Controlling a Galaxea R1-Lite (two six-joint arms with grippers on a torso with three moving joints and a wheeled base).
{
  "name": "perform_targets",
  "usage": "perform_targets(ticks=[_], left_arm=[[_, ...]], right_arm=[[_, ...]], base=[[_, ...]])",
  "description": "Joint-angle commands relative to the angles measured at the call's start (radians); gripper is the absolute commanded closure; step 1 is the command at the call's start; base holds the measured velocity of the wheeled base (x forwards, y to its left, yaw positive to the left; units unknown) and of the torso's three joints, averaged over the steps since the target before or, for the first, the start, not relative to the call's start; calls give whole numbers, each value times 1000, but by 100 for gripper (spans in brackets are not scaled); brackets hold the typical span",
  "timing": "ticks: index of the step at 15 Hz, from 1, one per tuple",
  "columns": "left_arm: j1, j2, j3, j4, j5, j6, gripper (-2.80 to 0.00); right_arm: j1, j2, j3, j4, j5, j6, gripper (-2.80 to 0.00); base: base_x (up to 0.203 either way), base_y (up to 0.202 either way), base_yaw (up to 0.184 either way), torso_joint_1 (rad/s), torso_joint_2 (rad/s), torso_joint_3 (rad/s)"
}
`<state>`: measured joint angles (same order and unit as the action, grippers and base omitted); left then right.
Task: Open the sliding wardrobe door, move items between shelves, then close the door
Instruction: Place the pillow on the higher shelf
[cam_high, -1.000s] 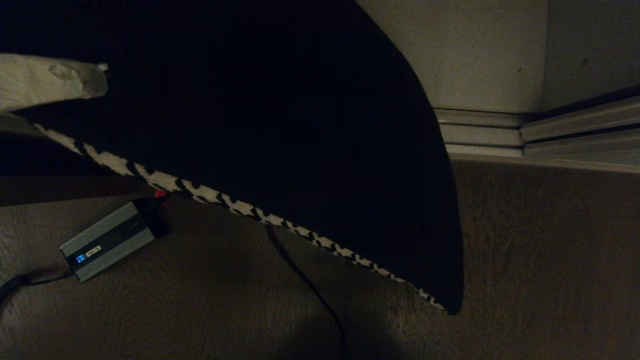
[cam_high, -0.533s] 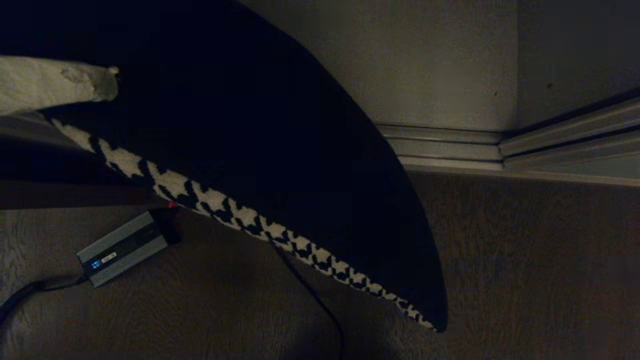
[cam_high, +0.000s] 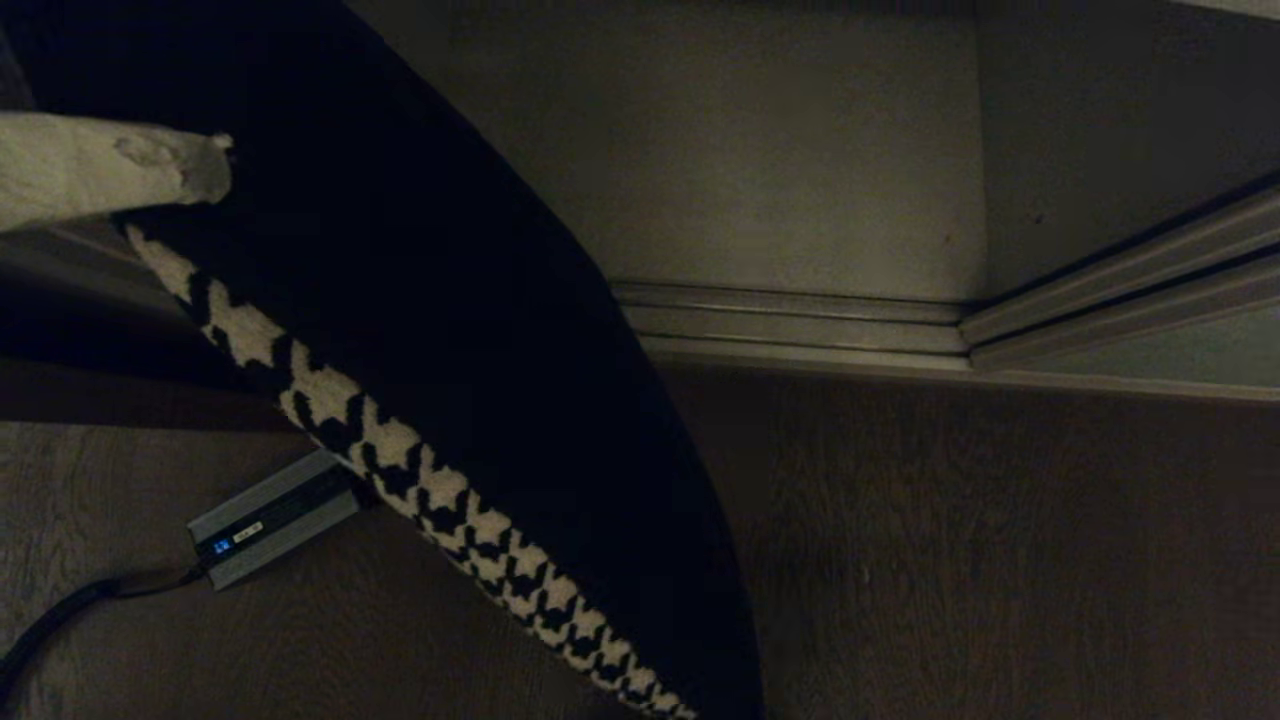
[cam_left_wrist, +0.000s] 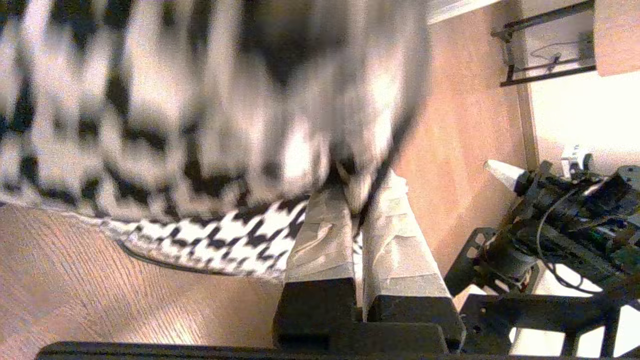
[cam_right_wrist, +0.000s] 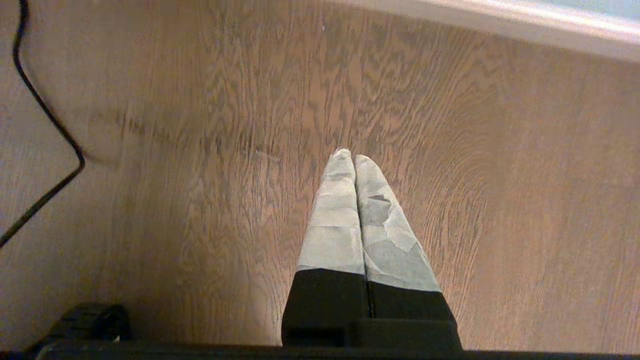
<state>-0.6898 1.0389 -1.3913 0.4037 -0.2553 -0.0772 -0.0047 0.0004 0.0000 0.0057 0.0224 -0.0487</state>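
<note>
The cushion (cam_high: 430, 330), dark with a black-and-white houndstooth edge, hangs slanting over the wooden floor. My left gripper (cam_left_wrist: 357, 185) is shut on its edge, with fabric pinched between the taped fingers (cam_left_wrist: 320, 235). One of those fingers (cam_high: 110, 180) reaches in from the left of the head view. Beyond the cushion lies an off-white shelf board (cam_high: 780, 170). The pale grey-green sliding door (cam_high: 1180, 355) shows low at the right, with its light frame (cam_right_wrist: 500, 25) also in the right wrist view. My right gripper (cam_right_wrist: 352, 156) is shut and empty, pointing down at the floor.
A ribbed metal floor track (cam_high: 790, 325) runs below the shelf board. A small silver box (cam_high: 270, 515) with a black cable (cam_high: 60, 620) lies on the floor under the cushion. Another stretch of cable (cam_right_wrist: 45, 125) lies near the right arm. The robot's frame (cam_left_wrist: 550, 225) is close by.
The whole head view has shifted, so more of the shelf board and track shows. The cushion now sits further left and hangs steeper. The left gripper still holds it.
</note>
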Motion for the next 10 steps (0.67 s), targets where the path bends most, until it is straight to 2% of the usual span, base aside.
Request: perform_targets(ticks=[1,2,10], left_arm=[[0,-9,1,50,-2,-1,0],[1,-15,1,77,-4,-1,0],[6,-16,-43,54,-5,4,0]], right_arm=[[0,0,3,0,1,0,0],[0,0,3,0,1,0,0],[0,0,3,0,1,0,0]], base=[[0,0,0,5,2,200],[0,0,0,4,6,204],[0,0,0,2,4,202]])
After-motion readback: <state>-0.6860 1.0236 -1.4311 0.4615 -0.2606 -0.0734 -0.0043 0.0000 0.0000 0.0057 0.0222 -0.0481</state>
